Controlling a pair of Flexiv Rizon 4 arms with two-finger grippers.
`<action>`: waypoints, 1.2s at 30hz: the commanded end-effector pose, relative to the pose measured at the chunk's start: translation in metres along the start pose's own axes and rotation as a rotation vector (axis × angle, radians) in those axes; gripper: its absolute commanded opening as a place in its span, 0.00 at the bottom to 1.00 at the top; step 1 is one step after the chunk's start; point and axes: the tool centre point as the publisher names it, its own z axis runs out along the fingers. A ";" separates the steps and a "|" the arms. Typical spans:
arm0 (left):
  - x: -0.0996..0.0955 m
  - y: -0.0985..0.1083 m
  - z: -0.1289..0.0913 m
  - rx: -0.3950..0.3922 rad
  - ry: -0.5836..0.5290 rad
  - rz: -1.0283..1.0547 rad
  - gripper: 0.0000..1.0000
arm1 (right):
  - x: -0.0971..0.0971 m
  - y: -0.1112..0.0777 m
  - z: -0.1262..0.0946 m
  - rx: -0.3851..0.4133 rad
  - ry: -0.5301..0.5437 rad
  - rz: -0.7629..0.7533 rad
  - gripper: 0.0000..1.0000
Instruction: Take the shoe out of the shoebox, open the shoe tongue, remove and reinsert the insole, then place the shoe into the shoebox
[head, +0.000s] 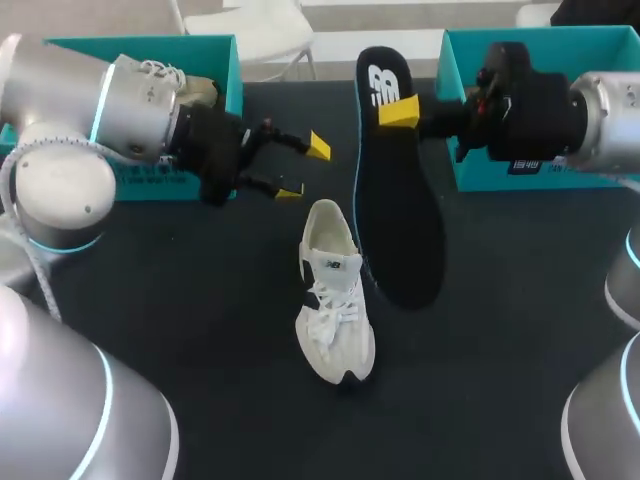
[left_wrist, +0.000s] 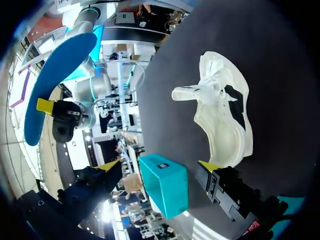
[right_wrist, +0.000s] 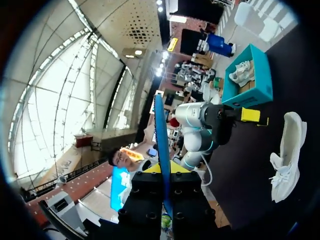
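Shoe (head: 335, 300) sits mid-table. Right gripper (head: 400, 112) clamps the insole (head: 398, 210) beside it; left gripper (head: 303, 168) gapes wide, empty. Box (head: 228, 65) behind the shoe holds a second shoe (head: 160, 72).

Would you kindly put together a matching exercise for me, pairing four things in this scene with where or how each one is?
Things:
1. insole
2. white shoe
3. left end effector
4. left shoebox

States:
A. open and empty
B. resting on the table
C. held up by the right end effector
D. holds a second shoe

Pairs: 1-C, 2-B, 3-A, 4-D
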 end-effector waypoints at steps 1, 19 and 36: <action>-0.002 -0.015 -0.002 -0.044 -0.069 0.010 1.00 | -0.009 0.018 0.000 0.004 -0.048 0.081 0.00; -0.030 -0.022 -0.018 -0.126 -0.259 0.017 1.00 | -0.074 0.057 -0.010 -0.128 -0.134 0.354 0.00; -0.057 -0.026 -0.014 -0.129 -0.374 0.030 1.00 | -0.104 0.074 0.002 -0.253 -0.169 0.478 0.00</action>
